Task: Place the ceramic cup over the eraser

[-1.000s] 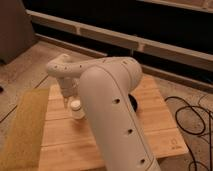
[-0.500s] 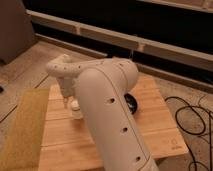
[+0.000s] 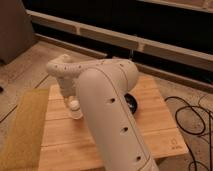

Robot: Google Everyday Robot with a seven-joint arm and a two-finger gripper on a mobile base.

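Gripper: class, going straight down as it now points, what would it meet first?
The ceramic cup, right beneath the gripper on the wooden table; they may already touch, but depth is unclear.

Black bowl (image 3: 132, 104) on the wooden table (image 3: 156, 122); seemingly cables (image 3: 186, 107) on the floor beside

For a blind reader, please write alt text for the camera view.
A white robot arm reaches down, its gripper closed on a small ceramic cup on a wooden table. A black bowl sits partly hidden behind the arm.
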